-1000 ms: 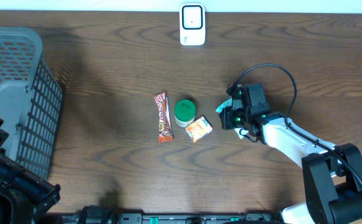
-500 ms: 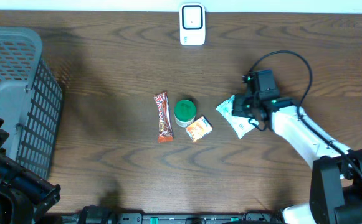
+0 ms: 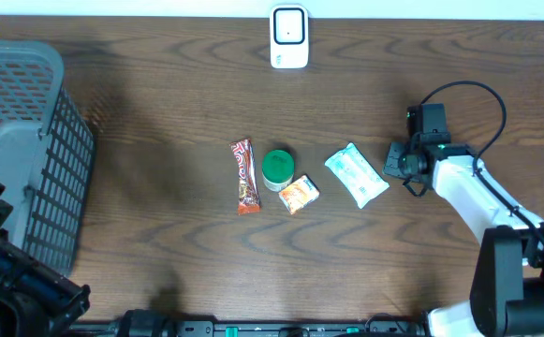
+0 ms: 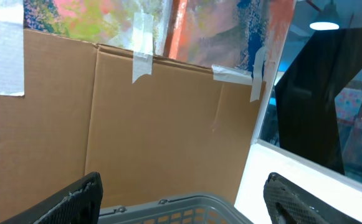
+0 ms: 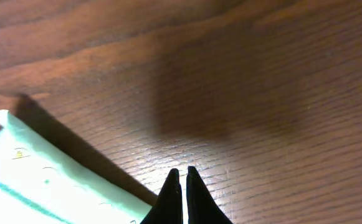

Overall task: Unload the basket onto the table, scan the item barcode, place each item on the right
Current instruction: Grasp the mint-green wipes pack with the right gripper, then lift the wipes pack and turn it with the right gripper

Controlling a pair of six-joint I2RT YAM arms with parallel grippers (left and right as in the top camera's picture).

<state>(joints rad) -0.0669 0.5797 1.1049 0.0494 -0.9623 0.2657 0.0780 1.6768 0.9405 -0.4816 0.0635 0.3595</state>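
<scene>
Holding the left gripper [image 4: 181, 198], jaws apart, above the basket [image 3: 66, 178] at near left. Moving the right gripper [image 5: 182, 174] rightward, fingers pressed together and empty, just right of the pale packet [image 3: 357, 175] lying flat mid-table. Probably needing: spreading wide, pinching one packet edge, then lifting and turning the barcode toward the far scanner [image 3: 289, 37].

Bystanders on the dark wooden bench [image 3: 159, 112]

A grey mesh basket [image 3: 66, 187] sits at the bench's 9 o'clock edge. Near the middle stands a green-lidded tub [image 3: 277, 168], with a red candy bar [image 3: 243, 176] lying lengthwise just beside it at 9 o'clock and a small orange packet [image 3: 299, 195] touching it at 4 o'clock. In the left wrist view, a cardboard wall [image 4: 156, 124] patched with tape strips [image 4: 5, 50] rises behind the basket's rim.
</scene>
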